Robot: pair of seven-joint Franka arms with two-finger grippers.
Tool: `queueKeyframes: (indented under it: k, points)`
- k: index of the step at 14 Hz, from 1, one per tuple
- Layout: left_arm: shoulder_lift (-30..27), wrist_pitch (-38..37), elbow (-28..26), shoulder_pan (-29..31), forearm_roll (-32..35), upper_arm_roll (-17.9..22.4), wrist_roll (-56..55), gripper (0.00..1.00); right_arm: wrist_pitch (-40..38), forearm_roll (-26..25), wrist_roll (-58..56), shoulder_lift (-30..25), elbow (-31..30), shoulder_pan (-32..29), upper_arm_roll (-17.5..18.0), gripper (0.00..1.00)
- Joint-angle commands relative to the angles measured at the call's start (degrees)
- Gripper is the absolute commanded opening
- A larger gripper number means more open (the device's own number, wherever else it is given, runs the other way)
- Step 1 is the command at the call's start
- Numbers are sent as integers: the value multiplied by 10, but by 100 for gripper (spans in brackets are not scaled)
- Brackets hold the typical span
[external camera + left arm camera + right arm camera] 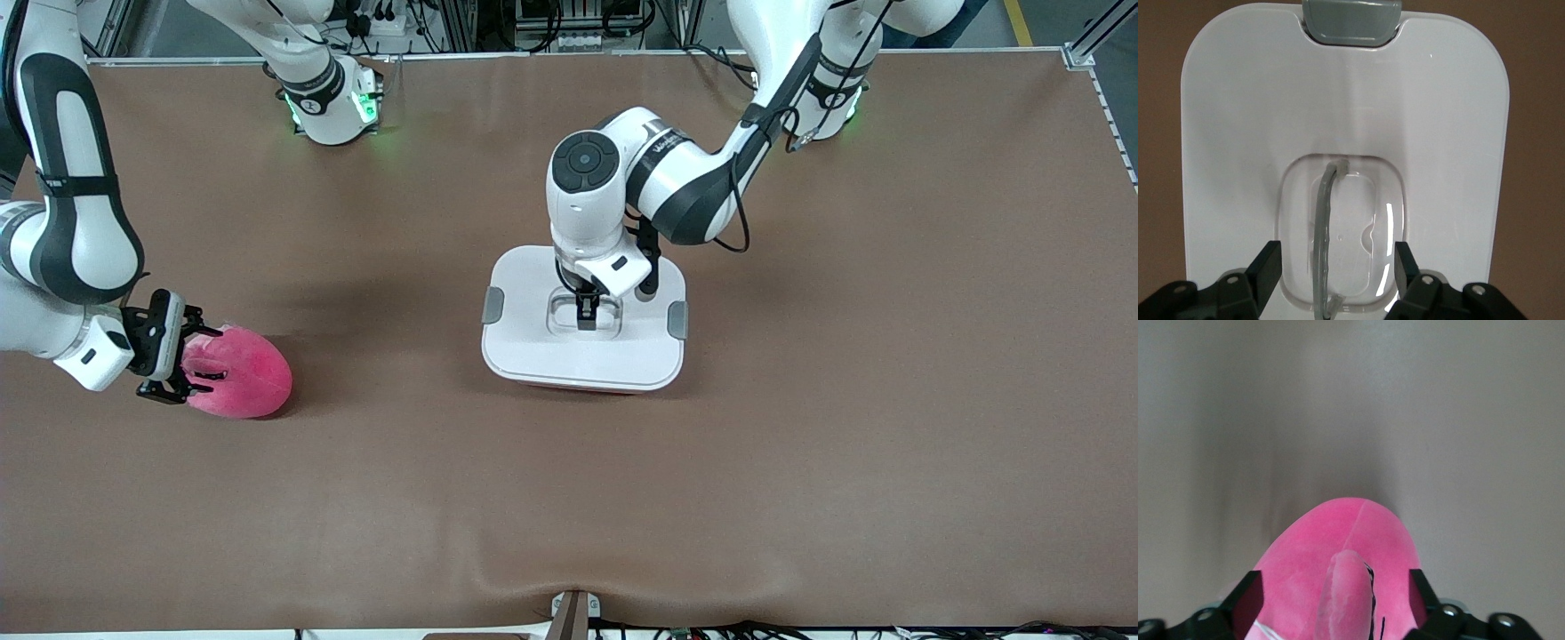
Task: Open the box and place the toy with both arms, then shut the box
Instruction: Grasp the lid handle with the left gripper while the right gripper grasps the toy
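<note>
The toy point(242, 372), a hot-pink plush, is found on the brown counter point(800, 462) toward the right arm's end, at about nine o'clock from the box and well apart from it. It is bracketed by the right pincer point(182, 366), whose fingers point(1248, 593) are seen in the right wrist view spread on either side of the plush body, close against its flanks; whether they press into it cannot be told. A floppy ear point(1346, 593) and a few dark stitches are shown between the fingers in that view. The toy appears to rest on the counter.

The box point(584, 356) is placed near the middle of the counter, slightly farther from the front camera than the toy. Its white lid point(533, 338) is on, and only a thin pink-red strip of the base is visible along the edge nearest the camera. Grey clips are seen at the lid's nine o'clock point(492, 305) and three o'clock point(677, 320) sides. The left pincer point(586, 313) is above the lid's recess, over the grey handle point(1321, 240). In the left wrist view its fingers point(1268, 267) are spread, one on each side of the handle, without touching it.
</note>
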Motion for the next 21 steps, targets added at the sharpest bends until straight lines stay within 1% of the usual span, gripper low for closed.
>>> queueKeyframes:
  k: [1, 2, 3, 4, 5, 7, 8, 10, 12, 14, 16, 18, 20, 21]
  points:
    - [11, 12, 8, -5, 15, 1, -17, 72, 9, 34, -35, 9, -8, -20, 7, 51]
    - [13, 16, 5, -5, 15, 1, -17, 70, 8, 34, -37, 9, -7, -22, 7, 29]
    - [13, 20, 5, -4, 15, 1, -17, 63, 8, 35, -37, 9, -6, -22, 7, 5]
    - [13, 20, 5, -5, 15, 1, -17, 57, 7, 36, -36, 9, -6, -24, 7, 0]
    - [13, 20, 4, -4, 15, 1, -17, 54, 6, 39, -37, 9, -6, -30, 8, 0]
    - [13, 20, 3, -4, 19, 1, -17, 54, 4, 44, -37, 9, -4, -32, 8, 0]
    - [13, 20, 2, -4, 19, 1, -17, 52, 3, 43, -38, 9, -2, -33, 7, 0]
    - [13, 21, 0, -3, 19, 1, -17, 43, 3, 43, -38, 5, 0, -32, 7, 0]
    - [12, 21, 0, -2, 19, 1, -17, 39, 1, 40, -43, 2, 12, -29, 7, 0]
    - [13, 22, 0, -3, 19, 1, -17, 37, 2, 39, -72, 0, 26, -25, 8, 0]
    - [13, 22, 0, -3, 19, 1, -17, 31, 2, 26, -75, -5, 35, -18, 9, 0]
    - [13, 22, -1, -3, 19, 1, -17, 29, 2, 3, -74, -6, 49, -9, 8, 0]
    - [13, 22, -1, -3, 19, 1, -17, 28, 2, 2, -73, -7, 50, -9, 9, 0]
    - [13, 22, -1, -3, 19, 1, -17, 24, 2, 2, -73, -8, 51, -9, 9, 0]
